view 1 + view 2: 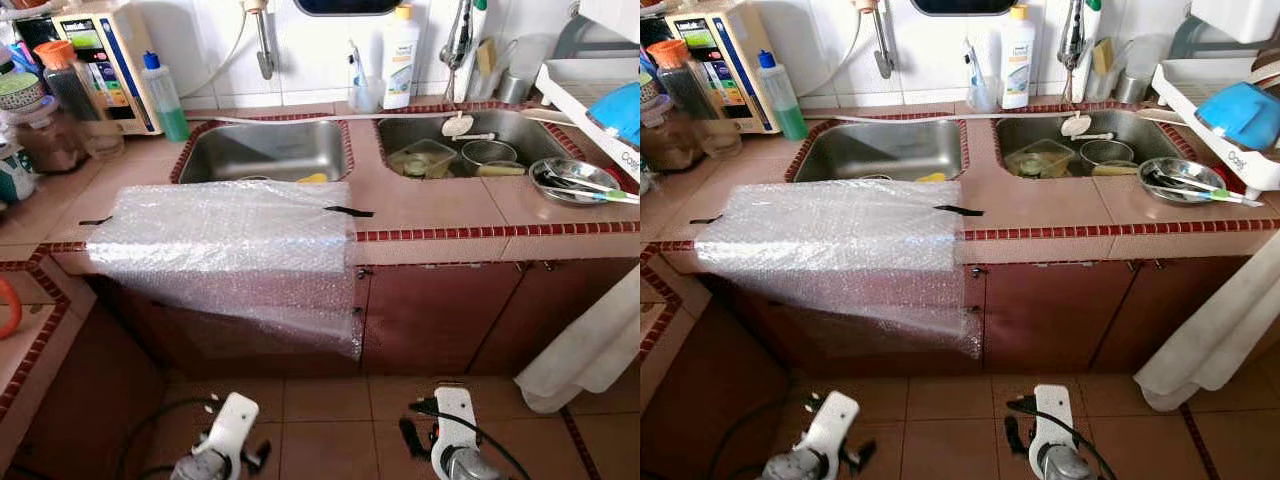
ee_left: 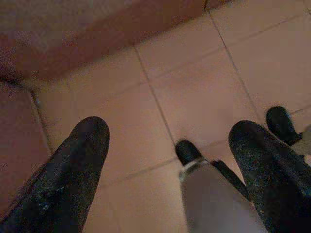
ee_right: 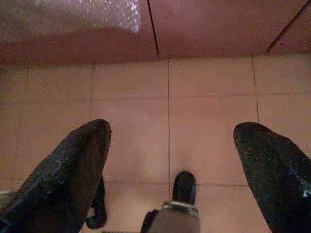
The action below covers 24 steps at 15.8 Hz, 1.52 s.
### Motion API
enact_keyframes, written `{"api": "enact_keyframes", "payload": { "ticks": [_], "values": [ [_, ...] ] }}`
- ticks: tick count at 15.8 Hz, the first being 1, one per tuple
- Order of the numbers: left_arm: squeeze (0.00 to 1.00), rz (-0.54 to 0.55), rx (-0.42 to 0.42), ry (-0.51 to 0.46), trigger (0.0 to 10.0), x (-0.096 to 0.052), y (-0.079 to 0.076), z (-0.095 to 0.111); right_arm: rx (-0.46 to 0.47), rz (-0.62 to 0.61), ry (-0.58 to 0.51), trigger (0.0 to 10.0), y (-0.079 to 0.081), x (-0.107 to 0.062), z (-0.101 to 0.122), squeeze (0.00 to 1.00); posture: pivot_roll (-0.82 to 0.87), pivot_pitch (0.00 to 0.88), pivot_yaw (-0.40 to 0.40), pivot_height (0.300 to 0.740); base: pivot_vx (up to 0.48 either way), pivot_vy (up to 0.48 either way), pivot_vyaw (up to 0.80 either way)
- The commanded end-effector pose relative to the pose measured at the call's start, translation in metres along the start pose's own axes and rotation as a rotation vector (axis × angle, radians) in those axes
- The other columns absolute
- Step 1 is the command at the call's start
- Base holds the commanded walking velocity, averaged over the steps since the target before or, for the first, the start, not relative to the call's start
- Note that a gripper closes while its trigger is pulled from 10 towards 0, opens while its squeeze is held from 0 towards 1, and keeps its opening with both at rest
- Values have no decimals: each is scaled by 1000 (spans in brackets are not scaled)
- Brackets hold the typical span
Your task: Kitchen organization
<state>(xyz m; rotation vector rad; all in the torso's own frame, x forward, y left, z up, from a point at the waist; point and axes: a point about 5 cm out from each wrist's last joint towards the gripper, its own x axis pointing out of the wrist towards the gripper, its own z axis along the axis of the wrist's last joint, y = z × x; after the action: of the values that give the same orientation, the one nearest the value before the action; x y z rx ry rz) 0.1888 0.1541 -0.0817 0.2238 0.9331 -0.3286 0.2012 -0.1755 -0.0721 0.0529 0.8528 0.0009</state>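
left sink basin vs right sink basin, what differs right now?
The left sink basin looks nearly bare, with a small yellow item at its front edge; the right sink basin holds a clear container, a metal pot and other dishes. Bubble wrap taped over the counter reaches the left basin's front edge; the right basin's front is uncovered. Both are steel, set in the red-trimmed tile counter.

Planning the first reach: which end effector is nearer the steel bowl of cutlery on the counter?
Right. The right end effector hangs low, below-left of the steel bowl; the left end effector hangs farther left.
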Motion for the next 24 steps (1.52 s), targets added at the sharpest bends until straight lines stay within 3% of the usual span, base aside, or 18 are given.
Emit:
{"api": "enact_keyframes", "payload": {
  "ticks": [1,4,7,13,20,24],
  "values": [
    [0,37,-58,33,10000,-1,8,-4,0,-12,8,10000,2,1,0,0,-75,0,87,740,0,0,0],
    [0,68,-156,60,10000,-1,14,-5,-38,-28,74,10000,3,1,-10,0,-81,0,91,740,0,0,-248],
    [0,79,-145,65,10000,-1,17,-3,-67,-28,96,10000,1,0,-17,0,-76,0,91,740,0,0,-744],
    [0,0,-30,100,10000,-2,8,-11,-143,-58,154,10000,-15,-8,-37,0,-84,0,104,740,0,0,-744],
    [0,-58,26,100,10000,-1,4,-10,-179,-20,166,10000,-7,-9,-42,0,-90,0,113,740,0,0,-744],
    [0,-49,28,87,10000,-1,4,-10,-196,-23,181,10000,-11,-11,-46,0,-86,0,110,740,0,-255,-742]
  ]
}}
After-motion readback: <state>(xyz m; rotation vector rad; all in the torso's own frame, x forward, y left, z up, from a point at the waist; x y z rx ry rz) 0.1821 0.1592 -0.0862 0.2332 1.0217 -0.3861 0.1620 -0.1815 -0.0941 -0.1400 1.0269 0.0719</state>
